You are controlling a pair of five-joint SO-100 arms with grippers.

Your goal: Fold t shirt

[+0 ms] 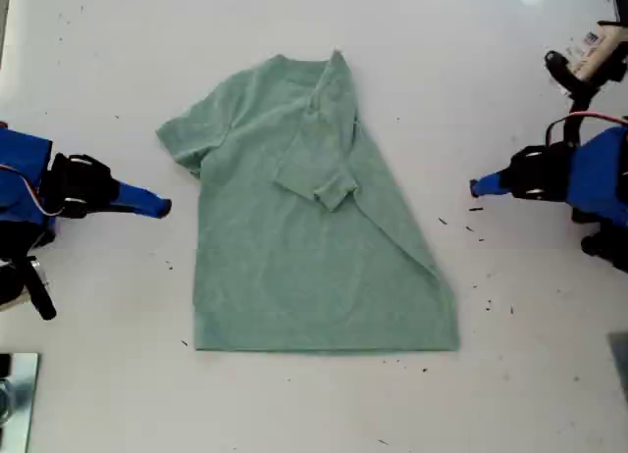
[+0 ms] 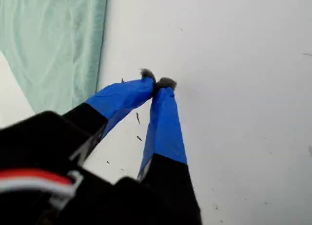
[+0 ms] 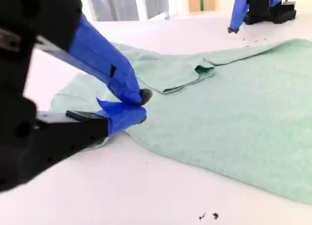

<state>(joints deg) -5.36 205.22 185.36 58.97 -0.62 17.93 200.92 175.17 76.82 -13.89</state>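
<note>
The pale green t shirt [image 1: 314, 237] lies flat in the middle of the white table [image 1: 98, 61]. Its side toward the exterior view's right is folded in along a slant, and that sleeve [image 1: 319, 183] rests on the chest. My first gripper [image 1: 479, 187] [image 2: 157, 83] is shut and empty over bare table at the exterior view's right, apart from the shirt's edge [image 2: 58, 45]. My second gripper [image 1: 162, 209] [image 3: 142, 107] is at the exterior view's left, shut and holding nothing, just off the other sleeve [image 1: 182, 139], with the t shirt [image 3: 243, 113] spread beyond it.
Dark specks [image 1: 478, 232] dot the table near the first arm. A metal piece [image 1: 15, 394] sits at the exterior view's lower left corner. Arm hardware with cables [image 1: 589, 61] stands at the exterior view's upper right.
</note>
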